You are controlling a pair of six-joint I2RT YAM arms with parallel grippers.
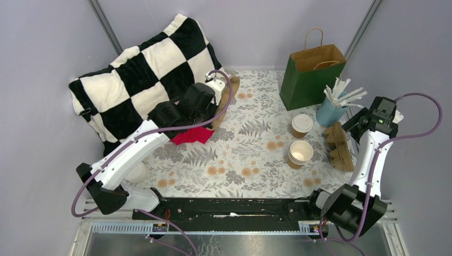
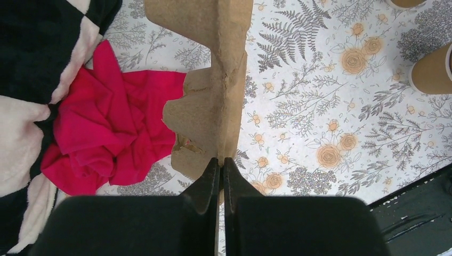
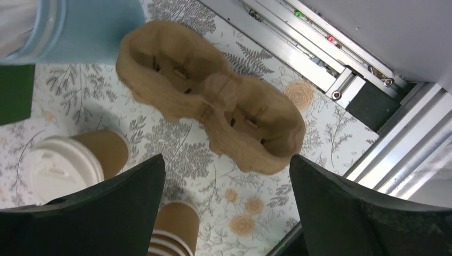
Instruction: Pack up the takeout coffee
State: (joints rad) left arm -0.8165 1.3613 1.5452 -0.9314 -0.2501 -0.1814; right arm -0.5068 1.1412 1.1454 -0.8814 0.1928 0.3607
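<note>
Two hazards: my right jaws, spread wide over the cup carriers [image 3: 213, 106], could clip the takeout coffee [image 3: 64, 165]; my left jaws, clamped on a cardboard piece [image 2: 213, 106], could tear it.

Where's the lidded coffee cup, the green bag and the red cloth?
coffee cup [image 1: 302, 122], top view, white lid.
green bag [image 1: 306, 88], top view, front side.
red cloth [image 2: 106, 133], left wrist view, crumpled middle.
</note>
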